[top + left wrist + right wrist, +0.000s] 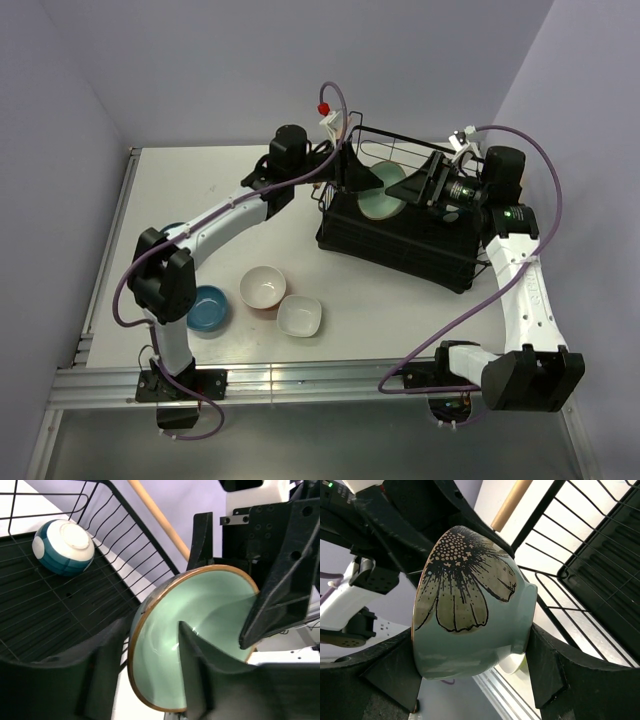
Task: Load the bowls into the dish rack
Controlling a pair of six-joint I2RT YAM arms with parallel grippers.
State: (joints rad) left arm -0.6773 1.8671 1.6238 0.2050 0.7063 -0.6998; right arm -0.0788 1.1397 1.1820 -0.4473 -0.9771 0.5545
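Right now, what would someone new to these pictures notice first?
The green bowl with a flower on its outside, tipped on its side over the rack, between the two arms: the right claw clamps it and the left claw straddles its rim. Next, a blue-and-white bowl lying upside down inside the rack, and three more bowls sitting on the table by the left arm.

The left arm [225, 215] is stretched forward and to the right, and the right arm [520, 275] is bent upward and inward. The left gripper [372, 182] and right gripper [410, 190] are set facing each other, the right one clamped on the mint green bowl [380, 205] and the left one open around its rim.
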